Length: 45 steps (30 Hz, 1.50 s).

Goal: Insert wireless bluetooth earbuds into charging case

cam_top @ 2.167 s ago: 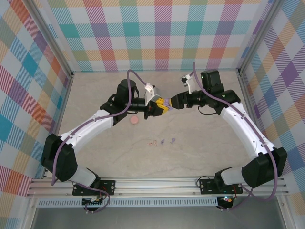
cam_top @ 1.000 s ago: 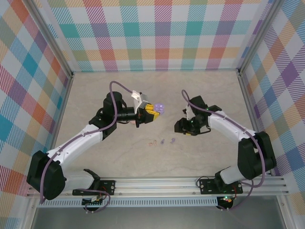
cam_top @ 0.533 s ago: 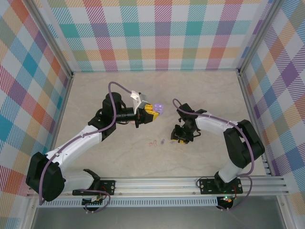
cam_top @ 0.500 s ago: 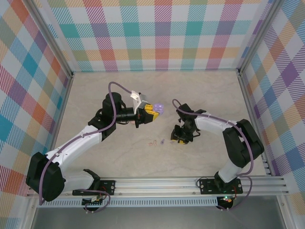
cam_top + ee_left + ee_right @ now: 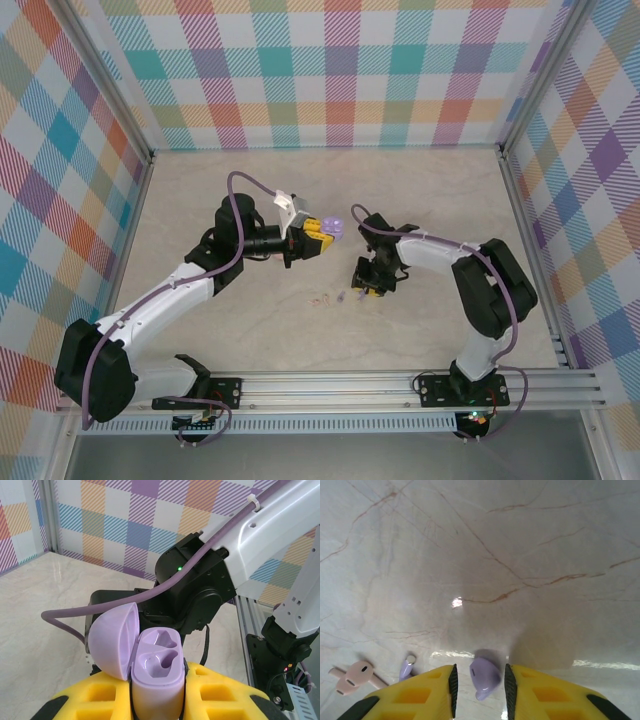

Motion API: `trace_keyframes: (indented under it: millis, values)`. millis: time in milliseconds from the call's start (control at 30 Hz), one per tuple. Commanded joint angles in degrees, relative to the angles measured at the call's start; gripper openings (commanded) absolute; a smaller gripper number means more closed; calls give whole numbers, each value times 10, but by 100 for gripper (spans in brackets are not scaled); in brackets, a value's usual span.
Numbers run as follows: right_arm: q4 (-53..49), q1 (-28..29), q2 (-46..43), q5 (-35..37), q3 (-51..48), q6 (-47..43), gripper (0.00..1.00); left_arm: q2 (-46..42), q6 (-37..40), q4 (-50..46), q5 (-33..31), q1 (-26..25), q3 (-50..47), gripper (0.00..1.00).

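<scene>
My left gripper (image 5: 318,233) is shut on the lilac charging case (image 5: 155,672) and holds it above the table. The case's lid (image 5: 114,640) is swung open and both wells are empty. My right gripper (image 5: 366,290) is down at the table, its yellow fingers (image 5: 420,697) straddling a lilac earbud (image 5: 485,677) that lies on the marble. A narrow gap shows on each side of that earbud. A second lilac earbud (image 5: 406,666) and two pale pink earbuds (image 5: 352,675) lie just left of it; the pink earbuds (image 5: 321,299) also show from above.
The marble table (image 5: 440,200) is walled by checked panels, with metal rails along its left and right edges (image 5: 520,210). The right arm's dark wrist housing (image 5: 192,587) sits close behind the raised case.
My right gripper has moved down to the loose earbuds, and its jaws have narrowed around a lilac one. The left gripper has kept the open case still.
</scene>
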Motion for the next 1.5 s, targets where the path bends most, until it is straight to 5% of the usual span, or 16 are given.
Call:
trace_keyframes:
  millis: [0, 367, 700, 1467]
  values:
    - [-27, 8, 15, 23, 24, 2, 33, -17, 5, 10, 3, -3, -7, 10]
    - [-86, 38, 66, 46, 90, -68, 27, -25, 11, -1, -2, -2, -9, 10]
    - [-134, 51, 70, 58, 122, -114, 37, -31, 11, -2, -6, -3, -11, 10]
    - [-136, 80, 104, 103, 139, -56, 35, -41, 16, -6, -3, -3, -17, 10]
